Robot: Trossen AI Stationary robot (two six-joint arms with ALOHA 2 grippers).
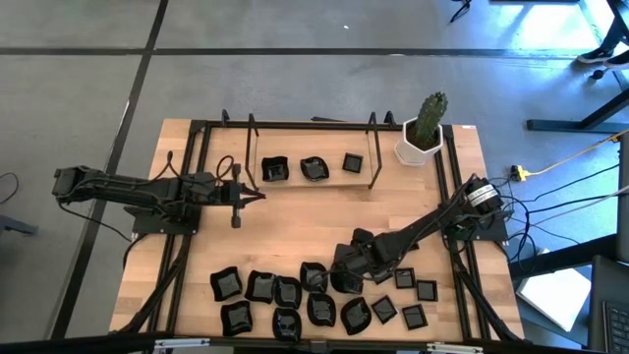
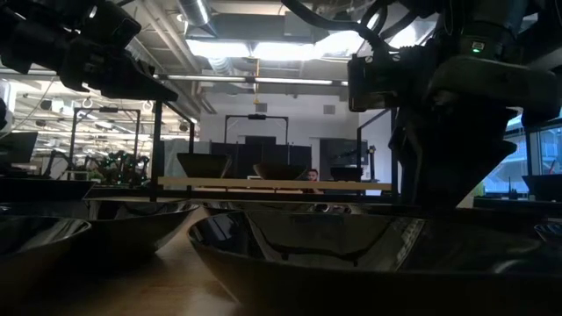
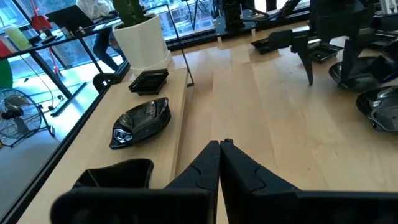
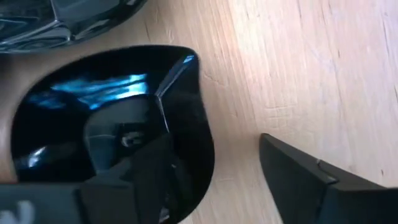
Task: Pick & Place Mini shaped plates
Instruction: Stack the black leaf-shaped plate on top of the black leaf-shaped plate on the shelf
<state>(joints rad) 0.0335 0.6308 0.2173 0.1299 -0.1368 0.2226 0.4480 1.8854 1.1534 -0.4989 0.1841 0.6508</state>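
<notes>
**Right claw straddles a dish rim, not yet pinched**

The right gripper (image 1: 346, 279), jaws wide, sits low in the bottom centre of the high view among the mini shaped plates (image 1: 285, 293). One finger is inside a glossy plate (image 4: 112, 124), the other on bare table (image 4: 311, 74). I'd close squarely on that rim, then lift straight. Only the wrist view shows this straddle. The left gripper (image 1: 257, 197), pinched shut and empty, waits mid-left.

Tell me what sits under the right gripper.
The open right gripper hangs low over the cluster of glossy black mini plates. Its wrist view shows one finger inside a rounded black dish and the other over bare light wooden table. Whether either finger touches is hidden.
</notes>
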